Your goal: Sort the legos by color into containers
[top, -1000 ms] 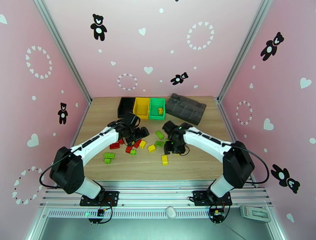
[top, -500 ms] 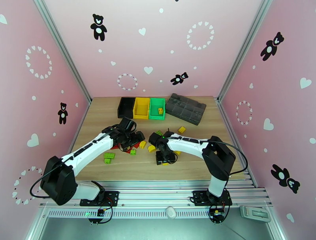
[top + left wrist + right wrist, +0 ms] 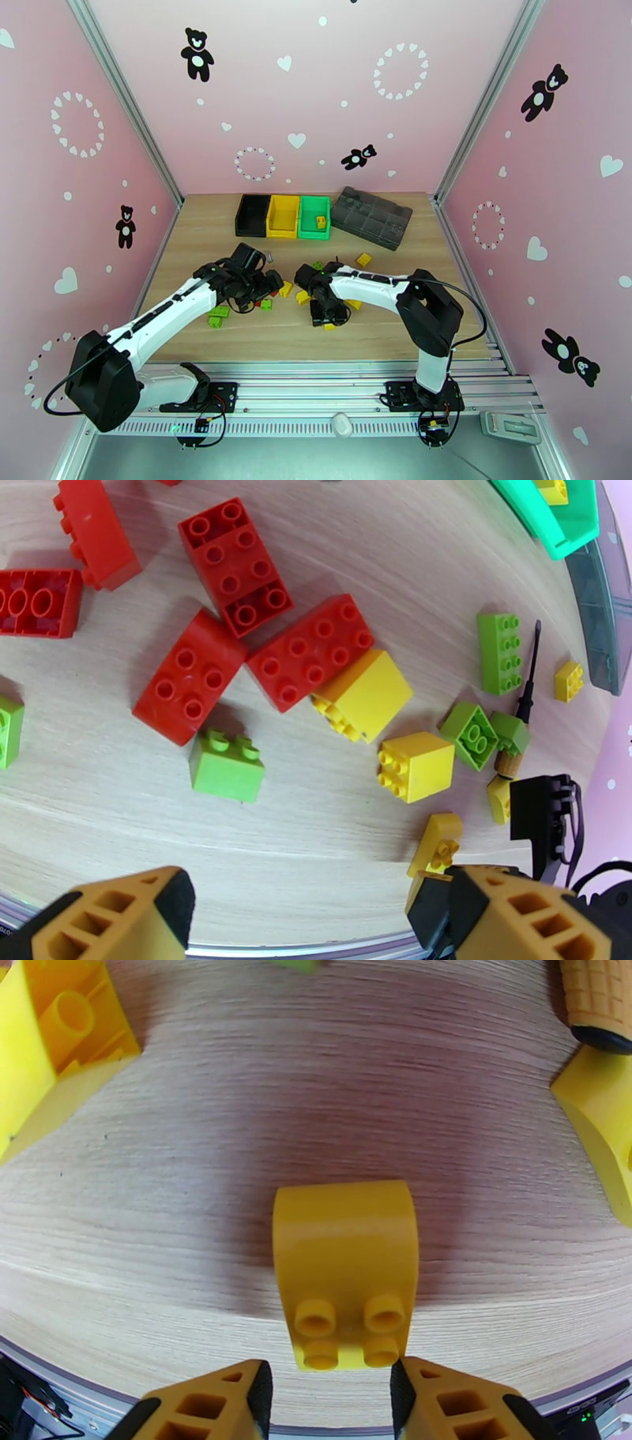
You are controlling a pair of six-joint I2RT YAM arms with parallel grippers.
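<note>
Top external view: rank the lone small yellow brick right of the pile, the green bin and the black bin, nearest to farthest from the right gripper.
From the right gripper:
1. small yellow brick, just beyond the gripper and a little to the right.
2. green bin, at the far edge, almost straight behind.
3. black bin, at the far edge, left end of the bin row.

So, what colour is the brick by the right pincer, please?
The brick is yellow; clearest in right wrist view.
</note>
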